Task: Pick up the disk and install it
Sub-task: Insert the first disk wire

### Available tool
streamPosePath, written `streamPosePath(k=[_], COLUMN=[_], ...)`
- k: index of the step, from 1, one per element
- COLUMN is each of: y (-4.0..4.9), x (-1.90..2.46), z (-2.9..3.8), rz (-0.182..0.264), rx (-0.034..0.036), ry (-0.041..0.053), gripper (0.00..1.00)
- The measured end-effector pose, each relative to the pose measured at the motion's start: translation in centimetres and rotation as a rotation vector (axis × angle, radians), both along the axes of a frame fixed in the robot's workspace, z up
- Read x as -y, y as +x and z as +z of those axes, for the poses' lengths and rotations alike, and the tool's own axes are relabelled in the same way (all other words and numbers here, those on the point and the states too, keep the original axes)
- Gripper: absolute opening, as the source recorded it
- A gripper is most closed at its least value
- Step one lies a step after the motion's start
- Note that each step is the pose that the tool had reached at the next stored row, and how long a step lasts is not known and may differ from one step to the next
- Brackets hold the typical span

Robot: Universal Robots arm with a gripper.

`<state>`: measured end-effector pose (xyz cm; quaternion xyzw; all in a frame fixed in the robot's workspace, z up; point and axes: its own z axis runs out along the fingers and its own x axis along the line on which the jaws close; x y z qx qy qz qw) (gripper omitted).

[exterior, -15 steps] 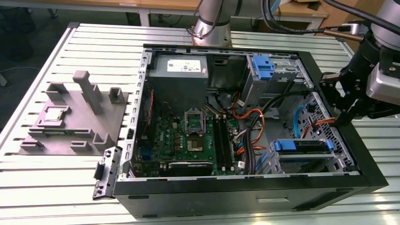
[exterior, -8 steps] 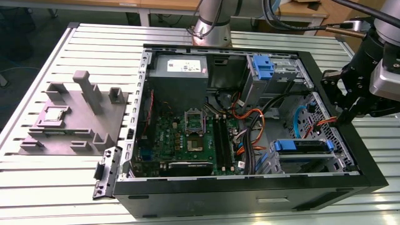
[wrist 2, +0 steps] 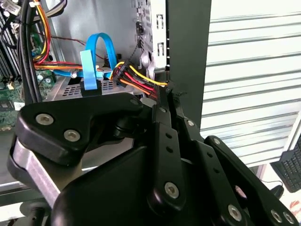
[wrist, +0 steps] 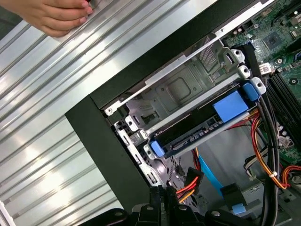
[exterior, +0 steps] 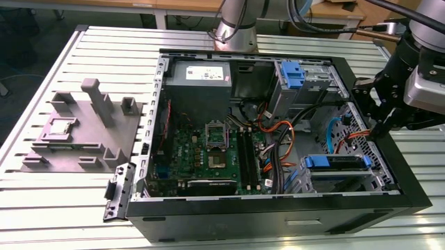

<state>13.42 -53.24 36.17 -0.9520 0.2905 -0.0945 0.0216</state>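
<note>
Exterior view: gripper (exterior: 381, 131) at right of frame, jaws closed on the colored power cables, poised over the case's right wall. Hard drive in blue carrier (exterior: 336, 162) lower left of it, seated in bay, long axis running left-right.

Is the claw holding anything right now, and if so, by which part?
Yes, the colored power cables, by their wires. The claw is nearly shut on them, its tips by the wall of the computer case.
</note>
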Motion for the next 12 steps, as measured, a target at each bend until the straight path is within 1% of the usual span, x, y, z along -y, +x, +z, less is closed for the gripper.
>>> streamPosePath(k=[2,7,12], y=[0.00,-0.01,-0.01], x=[-0.01,-0.01,-0.01], z=[-0.01,-0.06,-0.06], rz=[-0.017,-0.104,-0.109], rx=[0.0000,0.0000,0.0000], ry=[0.0001,0.0000,0.0000], gripper=[0.17,0.17,0.17])
